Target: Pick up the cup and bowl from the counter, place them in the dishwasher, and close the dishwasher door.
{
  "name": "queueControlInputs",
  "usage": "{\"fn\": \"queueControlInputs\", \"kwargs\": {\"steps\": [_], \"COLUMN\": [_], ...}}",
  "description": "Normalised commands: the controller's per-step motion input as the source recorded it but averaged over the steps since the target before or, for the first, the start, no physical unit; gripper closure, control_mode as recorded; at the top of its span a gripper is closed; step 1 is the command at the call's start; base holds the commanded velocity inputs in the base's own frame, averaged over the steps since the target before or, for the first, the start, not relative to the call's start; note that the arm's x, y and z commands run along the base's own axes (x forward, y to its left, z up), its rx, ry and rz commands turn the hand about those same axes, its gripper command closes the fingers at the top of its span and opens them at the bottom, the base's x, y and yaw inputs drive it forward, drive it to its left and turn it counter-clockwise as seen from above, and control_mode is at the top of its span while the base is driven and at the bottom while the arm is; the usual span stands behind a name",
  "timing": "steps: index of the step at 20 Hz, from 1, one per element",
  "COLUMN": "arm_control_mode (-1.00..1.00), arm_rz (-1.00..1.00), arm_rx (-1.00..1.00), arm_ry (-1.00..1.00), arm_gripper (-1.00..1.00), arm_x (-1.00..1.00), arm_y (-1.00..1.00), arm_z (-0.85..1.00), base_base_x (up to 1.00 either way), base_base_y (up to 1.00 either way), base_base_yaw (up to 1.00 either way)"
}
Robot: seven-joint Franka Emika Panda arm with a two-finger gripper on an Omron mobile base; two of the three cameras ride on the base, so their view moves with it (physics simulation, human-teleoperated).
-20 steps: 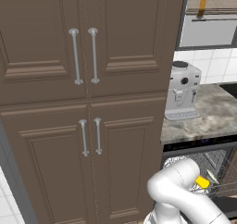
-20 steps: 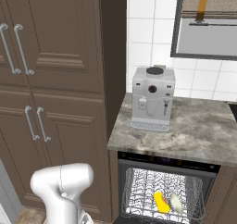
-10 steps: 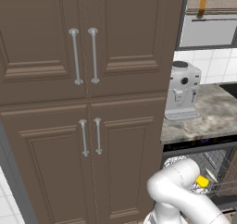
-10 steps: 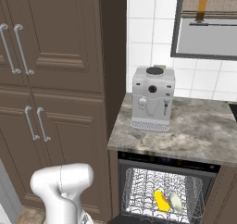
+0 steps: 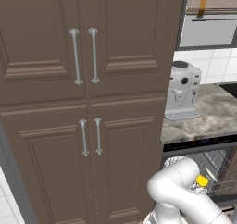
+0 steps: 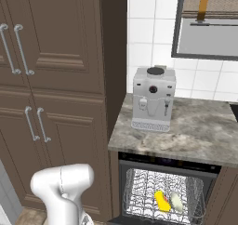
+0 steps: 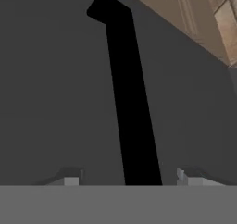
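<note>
Two items racked: the cup (image 6: 161, 201) and the bowl (image 6: 176, 201) both lie in the dishwasher (image 6: 167, 163), touching or nearly so, the bowl on the cup's right in the right base view.
Change: the rack has slid a little further in. Against the pictures of a second ago, cup and bowl lie slightly deeper in the dishwasher, and the arm's white elbow has barely shifted.
Meaning for you: loading looks finished, so I judge that only closing the door remains.
Gripper (image 7: 128, 179): jaws stand wide apart and grasp nothing; the two fingertips (image 7: 69, 180) rise at either side of the hand view with free space between them.
Ahead of the tips: a flat dark grey panel, which I take to be the dishwasher door (image 7: 55, 102). It carries a long black bar (image 7: 129, 102) that runs away from the gap between the tips, and I cannot tell whether the tips touch the panel.
Beyond the panel, up and to the right of the tips: a brown tiled floor.
Wire rack (image 6: 139, 191): holds the cup and the bowl, and I make out nothing else in it.
Cup versus gripper: how far it sits from the gripper you cannot tell from these pictures. The left base view puts the cup (image 5: 202, 180) just past the arm's elbow.
Counter (image 6: 195, 131): carries the coffee machine (image 6: 153, 98), with no crockery beside it.
Cabinets (image 5: 83, 79): doors shut.
Watch: close only if the rack sits fully inside.
</note>
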Motion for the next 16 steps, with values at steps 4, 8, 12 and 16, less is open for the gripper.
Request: {"fn": "queueControlInputs", "kwargs": {"steps": [4,8,12,16], "arm_control_mode": [-1.00,-1.00,-1.00,-1.00], "arm_rz": [0.00,0.00,0.00,0.00], "arm_rx": [0.00,0.00,0.00,0.00], "arm_ry": [-0.22,-0.23,-0.23,-0.24], "arm_gripper": [-1.00,-1.00,-1.00,-1.00], "arm_x": [0.77,0.79,0.73,0.71], "arm_y": [-0.06,-0.04,-0.06,-0.04], "arm_z": [-0.32,-0.35,-0.37,-0.39], "base_base_x": [0.00,0.00,0.00,0.00], "base_base_y": [0.00,0.00,0.00,0.00], "base_base_yaw": [0.00,0.00,0.00,0.00]}}
